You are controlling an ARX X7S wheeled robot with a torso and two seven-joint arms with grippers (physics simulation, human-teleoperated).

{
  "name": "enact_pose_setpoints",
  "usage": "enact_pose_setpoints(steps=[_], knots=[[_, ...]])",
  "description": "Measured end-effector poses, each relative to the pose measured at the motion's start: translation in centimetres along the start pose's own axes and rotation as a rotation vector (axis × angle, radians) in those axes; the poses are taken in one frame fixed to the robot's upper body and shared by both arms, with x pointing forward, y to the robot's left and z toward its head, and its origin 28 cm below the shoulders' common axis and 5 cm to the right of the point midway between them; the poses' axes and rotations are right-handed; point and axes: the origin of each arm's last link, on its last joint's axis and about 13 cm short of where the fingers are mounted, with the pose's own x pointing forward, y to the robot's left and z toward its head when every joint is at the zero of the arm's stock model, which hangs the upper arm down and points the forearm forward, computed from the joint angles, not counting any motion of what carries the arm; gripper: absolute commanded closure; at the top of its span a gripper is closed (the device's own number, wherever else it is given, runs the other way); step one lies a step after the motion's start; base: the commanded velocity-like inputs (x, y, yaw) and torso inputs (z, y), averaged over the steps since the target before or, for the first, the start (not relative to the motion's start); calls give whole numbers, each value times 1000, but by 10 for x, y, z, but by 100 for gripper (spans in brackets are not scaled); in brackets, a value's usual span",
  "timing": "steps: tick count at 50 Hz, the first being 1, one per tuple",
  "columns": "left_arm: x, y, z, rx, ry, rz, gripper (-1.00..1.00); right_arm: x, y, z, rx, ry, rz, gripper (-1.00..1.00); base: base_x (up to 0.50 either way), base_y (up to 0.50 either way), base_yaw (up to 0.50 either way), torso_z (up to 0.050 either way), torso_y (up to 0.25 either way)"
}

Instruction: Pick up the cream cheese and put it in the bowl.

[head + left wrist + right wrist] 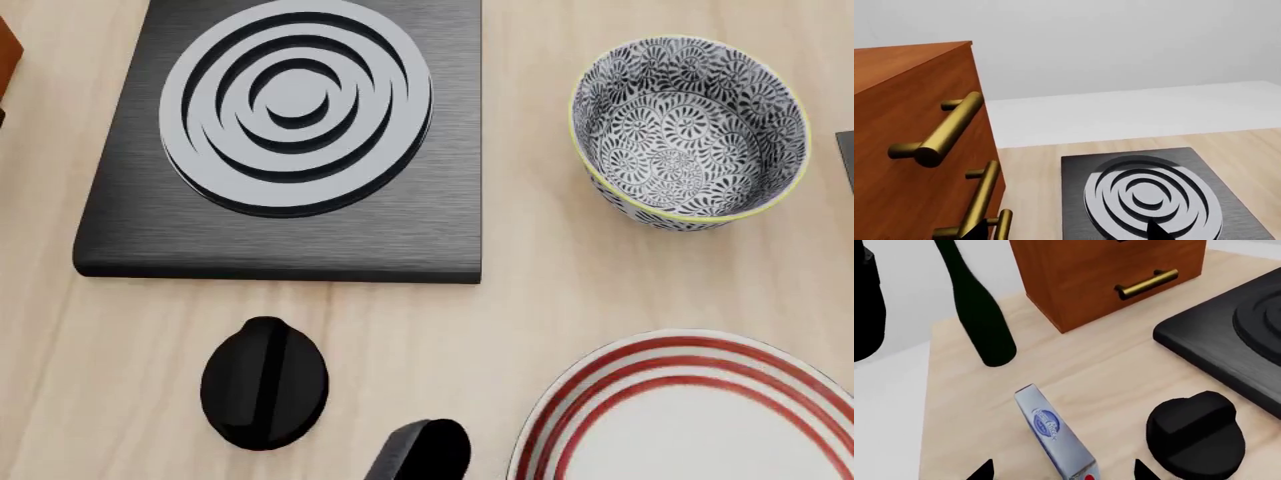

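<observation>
The cream cheese (1053,432), a silver-grey box with a blue oval label and a red dot on its near end, lies flat on the wooden table in the right wrist view. My right gripper (1062,473) is open, its two dark fingertips (981,472) standing wide on either side of the box's near end without touching it. The patterned bowl (627,205) with a yellowish rim stands empty at the upper right of the head view. That view does not show the cream cheese. My left gripper (1067,233) is open and empty between the cabinet and the burner.
A black stove plate with a grey ringed burner (296,100) lies left of the bowl. A black knob (264,382) sits in front of it. A red-ringed plate (601,400) is front right. A wooden cabinet (1081,280) and a dark bottle (981,320) stand beyond the box.
</observation>
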Motion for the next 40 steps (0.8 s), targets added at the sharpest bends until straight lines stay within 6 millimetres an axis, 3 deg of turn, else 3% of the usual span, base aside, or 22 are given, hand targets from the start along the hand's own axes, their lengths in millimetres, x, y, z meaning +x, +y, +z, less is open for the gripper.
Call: enact_pose_setpoints(steps=[40], knots=[[0, -1, -5, -14, 9, -12, -100, 35, -19, -23, 36, 93, 18, -100, 0, 0, 0, 0, 0]])
